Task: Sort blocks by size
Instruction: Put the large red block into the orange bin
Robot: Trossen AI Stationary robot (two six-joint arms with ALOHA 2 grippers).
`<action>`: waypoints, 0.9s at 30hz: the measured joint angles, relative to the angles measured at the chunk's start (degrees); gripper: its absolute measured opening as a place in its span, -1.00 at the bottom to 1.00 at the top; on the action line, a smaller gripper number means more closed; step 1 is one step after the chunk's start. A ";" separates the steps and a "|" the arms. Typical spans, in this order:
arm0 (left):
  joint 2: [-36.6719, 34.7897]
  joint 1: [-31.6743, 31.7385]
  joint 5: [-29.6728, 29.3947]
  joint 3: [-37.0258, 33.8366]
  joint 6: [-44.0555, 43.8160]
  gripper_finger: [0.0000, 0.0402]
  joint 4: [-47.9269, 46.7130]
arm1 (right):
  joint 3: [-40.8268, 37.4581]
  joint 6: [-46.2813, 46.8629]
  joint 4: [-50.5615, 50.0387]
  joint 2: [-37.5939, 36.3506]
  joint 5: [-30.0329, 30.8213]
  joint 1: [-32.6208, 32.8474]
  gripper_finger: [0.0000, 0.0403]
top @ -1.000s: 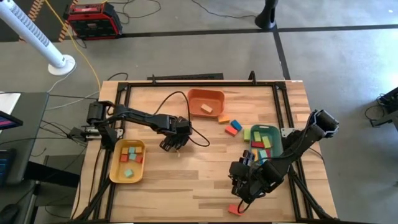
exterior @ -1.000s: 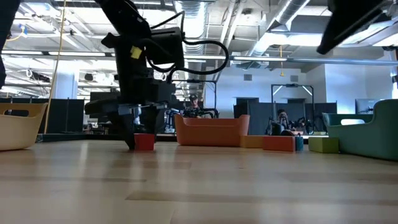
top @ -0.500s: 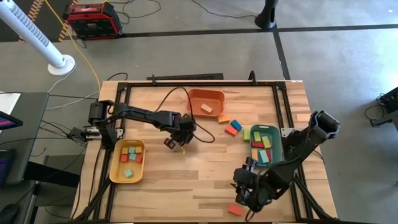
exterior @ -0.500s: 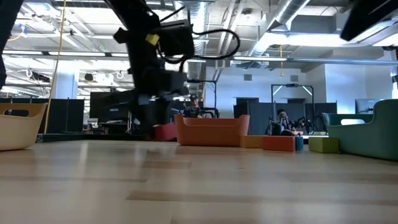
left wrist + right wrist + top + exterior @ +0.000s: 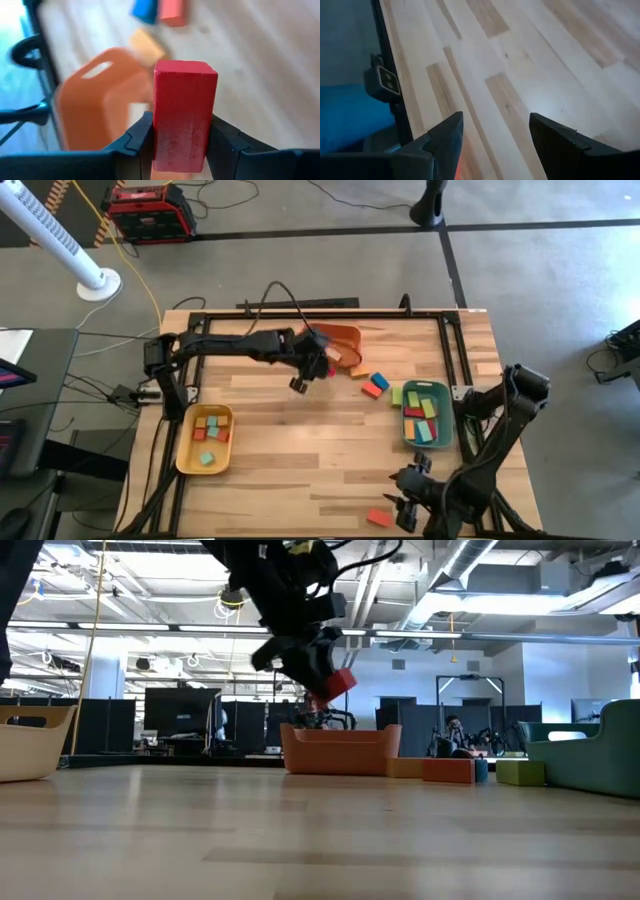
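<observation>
- While the left gripper (image 5: 318, 367) hangs above the table just beside the orange tray (image 5: 343, 337), its fingers (image 5: 134, 142) clamp a red block (image 5: 183, 114).
- Right gripper (image 5: 405, 502): near the table's front edge, fingers (image 5: 447, 137) spread apart, empty, beside another red block (image 5: 378, 518).
- Further blocks (image 5: 372, 384) lie between the orange tray and the green tray (image 5: 405, 431).

Left tool (image 5: 318, 366) lifted red block (image 5: 183, 114) toward orange tray (image 5: 343, 338)

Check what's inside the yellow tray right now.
The yellow tray holds seven small cubes: several red, some orange, and three teal. They lie in a single layer; nothing shows beneath them.
</observation>
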 joint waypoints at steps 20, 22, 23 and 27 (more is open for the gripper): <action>8.14 12.41 10.26 0.20 -5.45 -0.35 3.40 | 0.00 -5.09 18.93 11.45 -2.84 1.95 0.27; 8.25 12.36 10.28 0.20 -5.64 -0.35 3.30 | 0.00 -6.33 19.74 12.22 -3.92 2.13 0.27; 8.23 12.36 10.28 0.22 -5.64 -0.35 3.48 | 0.00 -6.36 19.76 12.65 -4.48 2.07 0.27; 8.23 12.55 10.03 0.22 -5.91 -0.35 3.61 | -0.02 -6.33 19.48 14.67 -7.06 2.05 0.27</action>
